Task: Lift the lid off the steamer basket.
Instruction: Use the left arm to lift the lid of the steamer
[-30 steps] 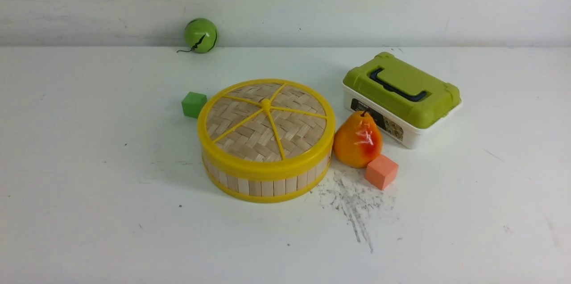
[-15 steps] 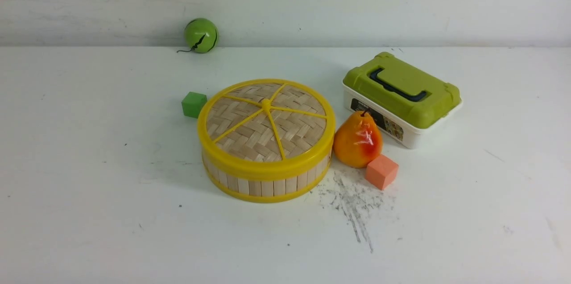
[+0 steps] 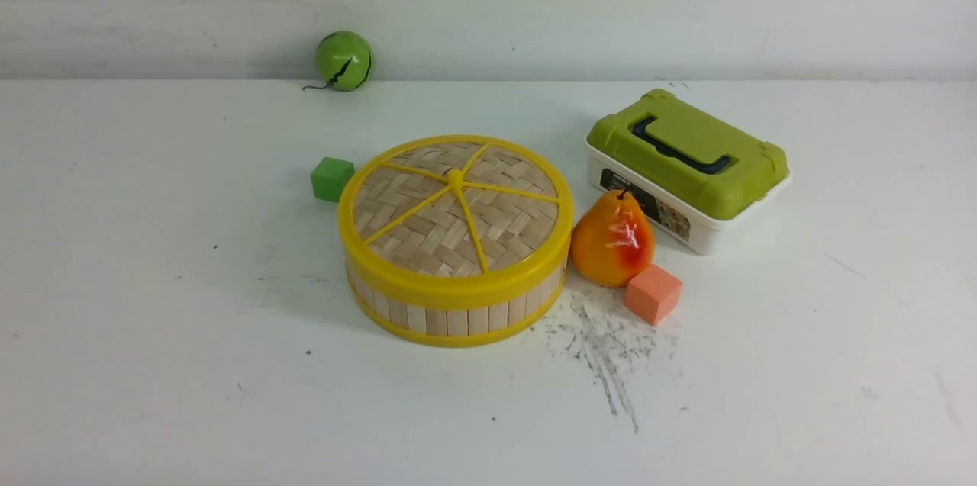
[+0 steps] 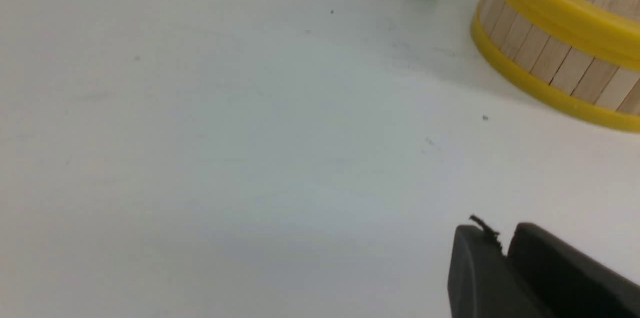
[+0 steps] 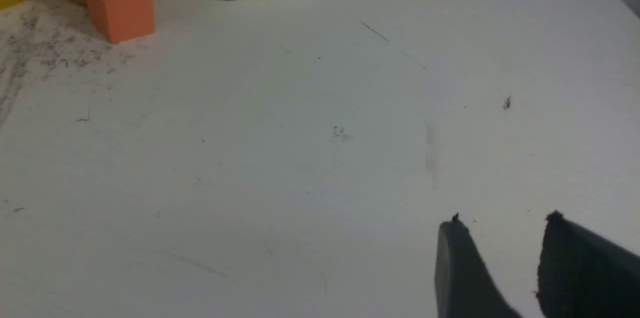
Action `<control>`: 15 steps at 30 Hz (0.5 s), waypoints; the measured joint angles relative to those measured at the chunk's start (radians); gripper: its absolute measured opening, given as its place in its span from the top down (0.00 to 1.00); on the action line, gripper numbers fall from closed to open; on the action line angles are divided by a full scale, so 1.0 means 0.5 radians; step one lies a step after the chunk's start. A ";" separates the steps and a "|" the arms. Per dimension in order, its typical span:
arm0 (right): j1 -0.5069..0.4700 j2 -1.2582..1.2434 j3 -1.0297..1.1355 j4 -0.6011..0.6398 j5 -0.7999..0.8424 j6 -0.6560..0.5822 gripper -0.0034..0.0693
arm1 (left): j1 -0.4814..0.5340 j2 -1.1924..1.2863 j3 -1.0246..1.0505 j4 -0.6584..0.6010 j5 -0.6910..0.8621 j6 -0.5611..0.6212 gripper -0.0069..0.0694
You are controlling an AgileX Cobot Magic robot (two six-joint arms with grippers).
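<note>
The lid [image 3: 456, 211] sits on the steamer basket [image 3: 450, 317], centre frame. The left gripper [image 4: 501, 243] has its jaws slightly apart. The right gripper [image 5: 502, 223] has them apart.

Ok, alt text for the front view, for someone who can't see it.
A round bamboo steamer basket, woven lid on, sits centred, a green cube at its left, a pear and orange cube at its right. A green-lidded box and green ball lie farther back.

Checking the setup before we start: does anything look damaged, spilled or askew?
A patch of dark grey scuffs smears the table just in front of the pear and orange cube. The lid sits level on the steamer basket.
</note>
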 joint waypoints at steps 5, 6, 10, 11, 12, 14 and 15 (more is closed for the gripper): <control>0.000 0.000 0.000 0.000 0.000 0.000 0.62 | 0.000 0.000 0.000 0.000 -0.434 0.000 0.79; 0.000 0.000 0.000 0.000 0.000 0.000 0.62 | 0.000 0.000 0.000 0.000 -0.457 0.000 0.79; 0.000 0.000 0.000 0.000 0.000 0.000 0.62 | 0.000 0.000 0.000 0.000 -0.953 0.000 0.79; 0.000 0.000 0.000 0.000 0.000 0.000 0.62 | 0.000 0.000 0.000 0.000 -0.971 0.000 0.79; 0.000 0.000 0.000 0.000 0.000 0.000 0.62 | 0.000 0.000 0.000 0.000 -1.106 0.000 0.79; 0.000 0.000 0.000 0.000 0.000 0.000 0.62 | 0.000 0.000 0.000 0.000 -1.234 -0.002 0.79; 0.000 0.000 0.000 0.000 0.000 0.000 0.62 | 0.000 0.000 0.000 0.000 -1.297 -0.007 0.78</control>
